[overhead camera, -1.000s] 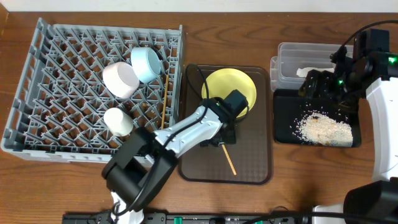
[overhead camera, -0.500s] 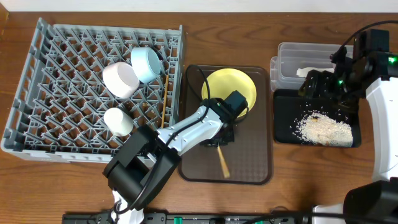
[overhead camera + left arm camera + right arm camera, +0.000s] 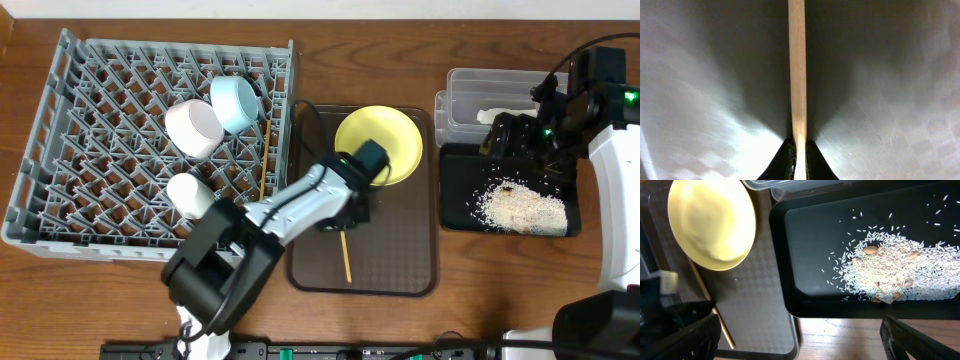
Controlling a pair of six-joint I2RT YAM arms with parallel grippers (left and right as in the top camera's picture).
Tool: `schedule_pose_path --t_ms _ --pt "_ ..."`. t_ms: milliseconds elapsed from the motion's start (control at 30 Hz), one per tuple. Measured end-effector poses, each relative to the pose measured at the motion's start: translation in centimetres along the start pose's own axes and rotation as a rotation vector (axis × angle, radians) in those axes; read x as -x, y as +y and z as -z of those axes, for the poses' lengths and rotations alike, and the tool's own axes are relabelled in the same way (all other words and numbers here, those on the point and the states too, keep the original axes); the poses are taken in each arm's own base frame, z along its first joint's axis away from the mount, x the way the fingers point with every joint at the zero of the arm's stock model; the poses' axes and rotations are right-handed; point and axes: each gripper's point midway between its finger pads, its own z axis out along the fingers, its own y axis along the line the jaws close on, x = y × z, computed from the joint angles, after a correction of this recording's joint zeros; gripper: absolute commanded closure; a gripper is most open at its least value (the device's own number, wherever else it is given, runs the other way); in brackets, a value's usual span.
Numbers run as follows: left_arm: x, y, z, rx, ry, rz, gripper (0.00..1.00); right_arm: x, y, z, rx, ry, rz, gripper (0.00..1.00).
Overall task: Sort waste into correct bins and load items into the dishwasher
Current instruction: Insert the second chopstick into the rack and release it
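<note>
**Left gripper turns the second chopstick on the brown tray**

The left gripper [image 3: 799, 150] is pinched tight on the middle of a chopstick [image 3: 344, 258], one end of which points down the brown tray [image 3: 400, 265]. Over the last second the stick has swung from a slant to nearly straight, and the yellow plate [image 3: 385, 145] has slid slightly right. The hold looks firm, so a carry to the rack [image 3: 60, 130], where the other chopstick [image 3: 264, 165] rests, seems likely next. The right gripper [image 3: 800, 327], fingers spread and empty, hovers over the black tray [image 3: 455, 195] of rice [image 3: 520, 208].
</note>
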Motion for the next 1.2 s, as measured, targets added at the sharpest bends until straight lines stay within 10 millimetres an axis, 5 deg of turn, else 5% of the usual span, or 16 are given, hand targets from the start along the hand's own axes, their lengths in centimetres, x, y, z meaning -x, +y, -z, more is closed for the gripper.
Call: schedule_pose_path --t_ms 133,433,567,833,1200 --pt "2.4 0.9 3.0 -0.056 -0.068 -0.046 0.92 0.0 0.0 0.0 0.0 0.0 0.0 0.01" --pt "5.7 2.8 15.4 -0.184 -0.388 -0.285 0.92 0.0 0.0 0.0 0.0 -0.001 0.0 0.01" --pt "7.0 4.8 17.8 -0.166 -0.474 -0.337 0.92 0.1 0.0 0.0 0.0 -0.002 0.001 0.01" --pt "10.7 9.4 17.9 -0.081 -0.527 -0.334 0.92 0.0 0.0 0.0 0.0 -0.002 0.0 0.01" --pt "12.8 10.9 11.6 -0.021 -0.391 -0.323 0.91 0.0 0.0 0.0 0.0 -0.002 0.0 0.01"
